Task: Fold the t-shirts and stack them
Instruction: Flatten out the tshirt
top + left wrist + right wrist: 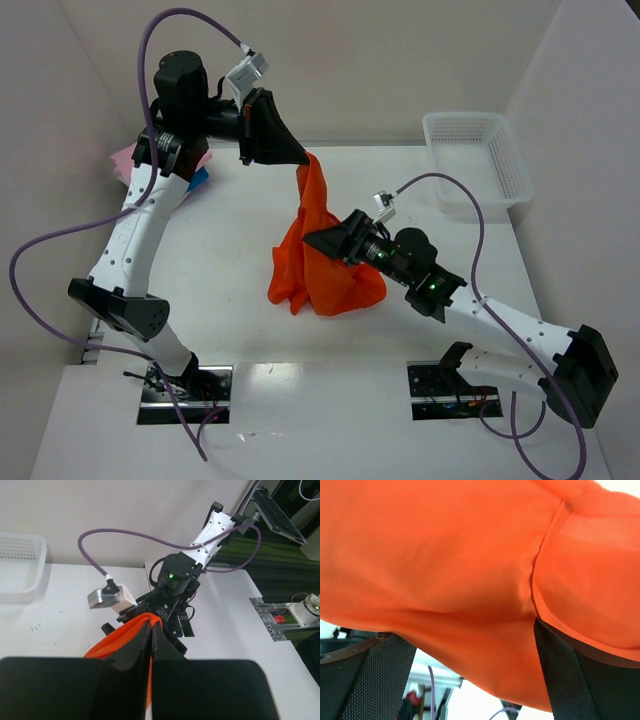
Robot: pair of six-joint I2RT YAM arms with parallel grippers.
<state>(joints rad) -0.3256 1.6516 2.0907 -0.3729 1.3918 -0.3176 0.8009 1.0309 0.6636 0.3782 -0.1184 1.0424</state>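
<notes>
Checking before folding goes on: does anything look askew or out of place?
The orange t-shirt hangs bunched and twisted from the left pincer, not flat. The pink t-shirt and blue t-shirt sit crammed far left, partly under the left arm.

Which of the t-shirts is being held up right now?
The orange t-shirt, hanging from the shut left gripper; the pink t-shirt and blue t-shirt lie beside the left arm.
</notes>
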